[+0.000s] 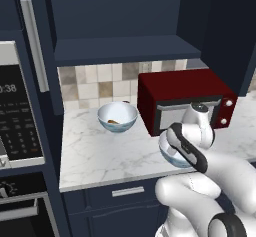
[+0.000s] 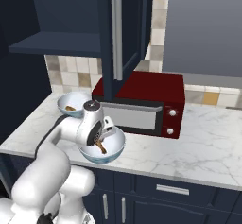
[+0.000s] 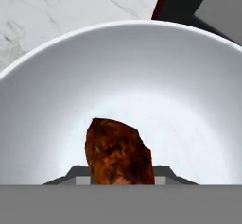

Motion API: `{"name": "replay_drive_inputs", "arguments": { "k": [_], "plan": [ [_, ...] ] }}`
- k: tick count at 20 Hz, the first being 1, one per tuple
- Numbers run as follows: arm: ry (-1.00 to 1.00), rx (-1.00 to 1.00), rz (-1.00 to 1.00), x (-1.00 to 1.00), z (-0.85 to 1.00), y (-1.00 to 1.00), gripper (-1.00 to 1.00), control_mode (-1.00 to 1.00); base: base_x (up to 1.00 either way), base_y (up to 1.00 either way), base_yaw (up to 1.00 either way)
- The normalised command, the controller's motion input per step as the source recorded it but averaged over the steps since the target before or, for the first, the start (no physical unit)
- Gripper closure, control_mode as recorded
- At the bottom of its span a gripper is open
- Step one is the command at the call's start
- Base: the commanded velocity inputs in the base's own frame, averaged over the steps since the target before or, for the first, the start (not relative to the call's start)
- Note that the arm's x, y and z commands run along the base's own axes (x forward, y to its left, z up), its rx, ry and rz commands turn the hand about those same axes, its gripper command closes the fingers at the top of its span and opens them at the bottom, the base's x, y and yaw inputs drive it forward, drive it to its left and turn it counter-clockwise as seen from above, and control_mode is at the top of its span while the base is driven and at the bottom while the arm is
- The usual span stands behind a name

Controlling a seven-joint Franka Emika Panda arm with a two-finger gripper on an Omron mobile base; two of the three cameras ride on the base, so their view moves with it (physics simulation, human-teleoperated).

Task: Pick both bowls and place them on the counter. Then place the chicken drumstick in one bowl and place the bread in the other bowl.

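Flat, even rendered light, bright white counter [image 1: 95, 151], dim navy cabinets, soft faint shadows, no glare, slightly soft low-resolution edges

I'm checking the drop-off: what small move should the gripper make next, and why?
Probably open the gripper and let go: it holds the drumstick right over the middle of the near bowl, which sits on the counter.

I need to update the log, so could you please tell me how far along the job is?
Both bowls stand on the counter. The far bowl already holds a brown piece. The hand holds another brown piece over the near bowl; releasing it is what remains.
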Motion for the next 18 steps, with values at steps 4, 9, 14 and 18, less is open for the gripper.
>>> {"name": "replay_drive_inputs", "arguments": {
  "k": [4,9,14,18],
  "plan": [
    [0.06,0.01,-0.05,0.14,-0.17,-0.13,1.0,-1.0,0.0,0.0,0.0],
    [0.04,0.04,-0.04,0.14,-0.24,-0.02,1.0,-1.0,0.0,0.0,0.0],
    [0.01,0.03,-0.03,0.09,-0.17,-0.02,1.0,-1.0,0.0,0.0,0.0],
    [0.04,0.02,-0.04,0.0,-0.12,-0.01,-1.0,-1.0,0.0,0.0,0.0]
  ]
}}
